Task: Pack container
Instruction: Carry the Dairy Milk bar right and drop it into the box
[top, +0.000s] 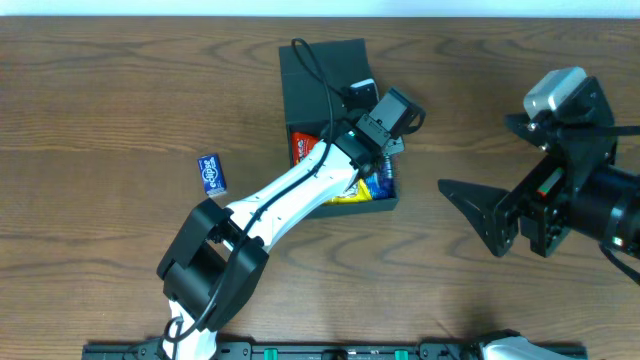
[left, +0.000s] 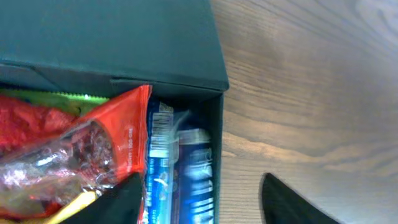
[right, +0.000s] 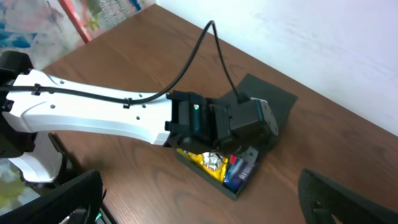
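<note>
**A:** Starting overhead. Finding the container?

**B:** Sitting near the middle of the wooden table, flap lying open on the far side, holding a red packet, a yellow packet and a blue packet. Also spotting a small blue sachet lying well apart on the left.

**A:** Checking the left gripper?

**B:** Hanging over the container's right end. Turning to the left wrist: showing fingers spread wide, straddling the container's right wall, one over the packets, one over bare wood, gripping nothing.

**A:** And the right gripper?

**B:** Hovering well to the right of the container. Switching to the right wrist: showing fingers gaping wide, carrying nothing, looking across at the container.
</note>
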